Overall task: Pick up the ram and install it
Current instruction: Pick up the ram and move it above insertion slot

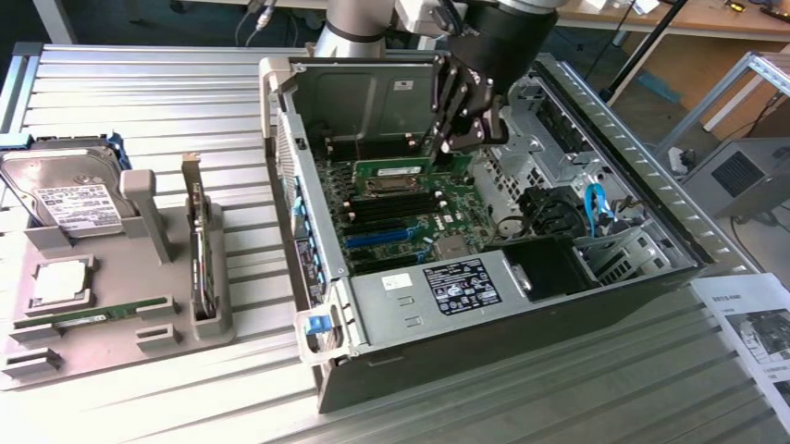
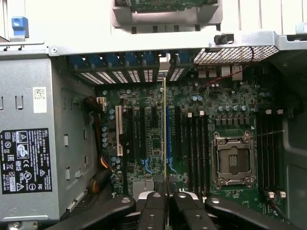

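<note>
My black gripper (image 1: 454,141) reaches down into the open computer case (image 1: 672,236) from the far side. Its fingers are shut on the ram (image 1: 392,169), a narrow green stick with a pale label that hangs just above the motherboard (image 1: 463,199), over the processor socket and the black memory slots (image 1: 392,207). In the wrist view the ram (image 2: 164,134) appears edge-on as a thin line running out from between the two fingertips of the gripper (image 2: 165,206), across the motherboard (image 2: 230,103). The memory slots (image 2: 195,148) lie beside that line, next to the socket (image 2: 233,160).
A grey holder tray (image 1: 173,338) sits on the exterior view's left with a silver hard drive (image 1: 68,199), an upright expansion card (image 1: 198,250) and another green stick (image 1: 92,315) lying in it. The power supply (image 1: 432,291) fills the case's near end. A paper sheet (image 1: 753,324) lies at the right.
</note>
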Robot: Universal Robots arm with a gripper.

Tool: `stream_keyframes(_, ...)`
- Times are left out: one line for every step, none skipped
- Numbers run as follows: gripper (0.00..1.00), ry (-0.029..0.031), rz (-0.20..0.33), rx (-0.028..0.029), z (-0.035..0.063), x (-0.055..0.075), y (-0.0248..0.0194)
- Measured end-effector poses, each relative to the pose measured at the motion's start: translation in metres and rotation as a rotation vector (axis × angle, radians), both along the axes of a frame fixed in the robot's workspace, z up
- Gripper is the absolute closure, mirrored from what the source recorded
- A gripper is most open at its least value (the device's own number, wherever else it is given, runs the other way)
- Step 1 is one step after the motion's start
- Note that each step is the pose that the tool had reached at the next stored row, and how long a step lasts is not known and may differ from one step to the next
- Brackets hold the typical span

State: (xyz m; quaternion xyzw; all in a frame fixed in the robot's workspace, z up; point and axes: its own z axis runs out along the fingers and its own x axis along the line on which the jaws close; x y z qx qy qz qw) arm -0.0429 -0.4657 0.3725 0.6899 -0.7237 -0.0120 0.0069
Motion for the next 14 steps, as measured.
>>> stream_keyframes(0.88,0.0,0.0,0.0001,-0.0017,0.0,0.0)
stream_keyframes(0.88,0.0,0.0,0.0001,-0.0032,0.0,0.0)
stream_keyframes(0.88,0.0,0.0,0.0002,-0.0046,0.0,0.0)
stream_keyframes(0.88,0.0,0.0,0.0001,-0.0066,0.0,0.0)
stream_keyframes(0.88,0.0,0.0,0.0002,-0.0079,0.0,0.0)
stream_keyframes(0.88,0.0,0.0,0.0002,-0.0095,0.0,0.0)
stream_keyframes(0.88,0.0,0.0,0.0001,-0.0108,0.0,0.0)
stream_keyframes(0.88,0.0001,0.0,0.0001,-0.0121,0.0,0.0)
stream_keyframes(0.88,0.0,0.0,0.0001,-0.0133,0.0,0.0)
stream_keyframes(0.88,0.0,0.0,0.0001,-0.0141,0.0,0.0)
stream_keyframes(0.88,0.0001,0.0,0.0,-0.0145,0.0,0.0)
stream_keyframes(0.88,0.0001,0.0,-0.0001,-0.0145,0.0,0.0)
stream_keyframes(0.88,0.0001,0.0,-0.0001,-0.0145,0.0,0.0)
stream_keyframes(0.88,0.0001,0.0,0.0,-0.0145,0.0,0.0)
